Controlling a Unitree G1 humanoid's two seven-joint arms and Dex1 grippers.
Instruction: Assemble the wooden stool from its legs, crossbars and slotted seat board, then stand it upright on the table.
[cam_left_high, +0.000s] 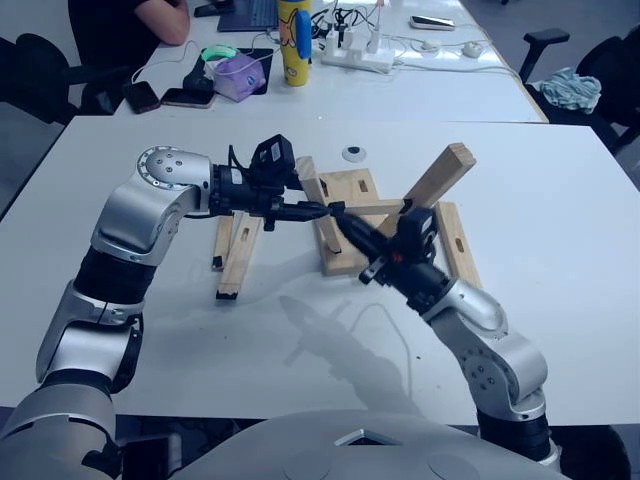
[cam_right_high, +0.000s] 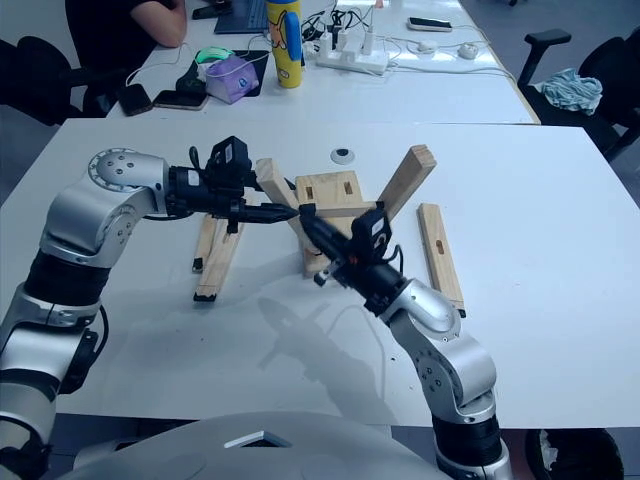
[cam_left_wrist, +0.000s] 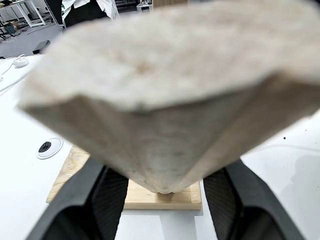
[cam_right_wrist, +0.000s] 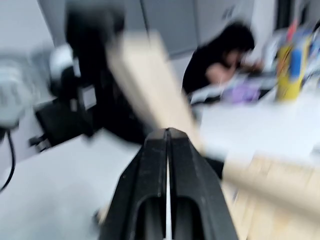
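Your left claw (cam_left_high: 320, 210) is clamped on a leg (cam_left_wrist: 165, 100), with its fingers (cam_left_wrist: 107, 195) on either side of the wood, near the centre of the table (cam_left_high: 250, 350). That leg slants from 12 down toward 6 along the 9 o'clock edge of the seat board (cam_left_high: 350, 186). Your right claw (cam_left_high: 340, 213) comes in from 5 o'clock, pinched fully together, its tip just beside the left claw's and close to the same leg. The seat board lies flat with its slots up, a little toward 12 from centre. At its 4 o'clock corner a second leg (cam_left_high: 440, 178) stands tilted, its top end raised toward 1. A slotted bar (cam_left_high: 460, 245) lies flat at 3 o'clock of the board. Two more bars (cam_left_high: 238, 250) lie side by side at 9 o'clock.
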